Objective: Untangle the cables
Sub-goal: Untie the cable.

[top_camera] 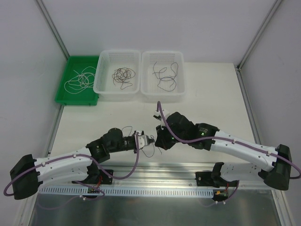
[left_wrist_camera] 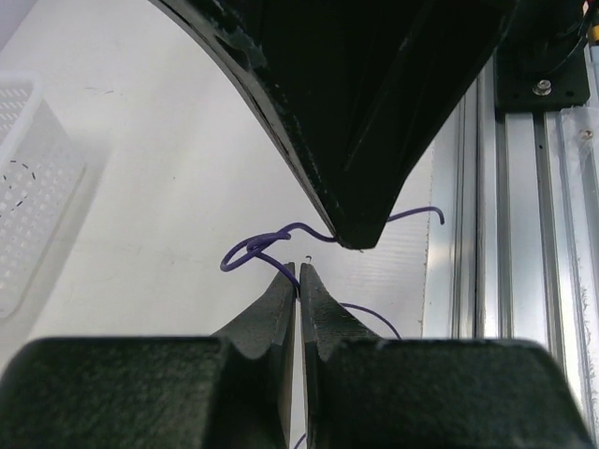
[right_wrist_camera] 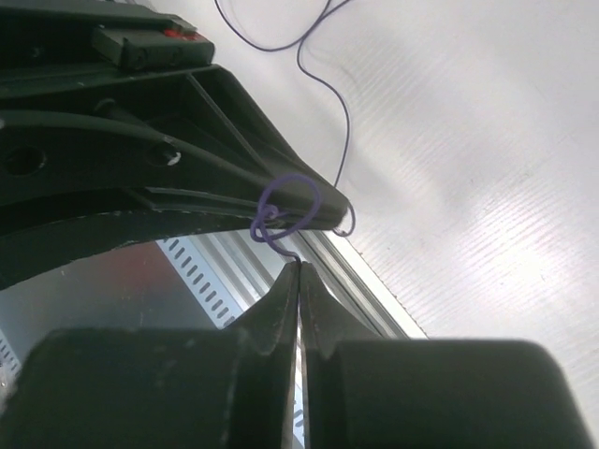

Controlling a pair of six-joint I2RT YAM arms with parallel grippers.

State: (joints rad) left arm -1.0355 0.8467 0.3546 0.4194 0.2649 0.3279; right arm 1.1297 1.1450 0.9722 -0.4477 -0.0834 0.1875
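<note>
At the far left a green tray (top_camera: pixel 66 97) holds a whitish cable (top_camera: pixel 80 80) in loose loops. Just beside it the left basket (top_camera: pixel 116 94) has a small dark tangle (top_camera: pixel 123 75), and the right basket (top_camera: pixel 163 97) holds a dark cable (top_camera: pixel 167 77) spread looser. Nearer, by the front edge of the counter (top_camera: pixel 211 103), the left pincer (left_wrist_camera: pixel 299 271) and right pincer (right_wrist_camera: pixel 299 267) meet tip to tip. Each is closed tight on one thin purple cable (left_wrist_camera: pixel 262 248), which curls in small loops between them.
</note>
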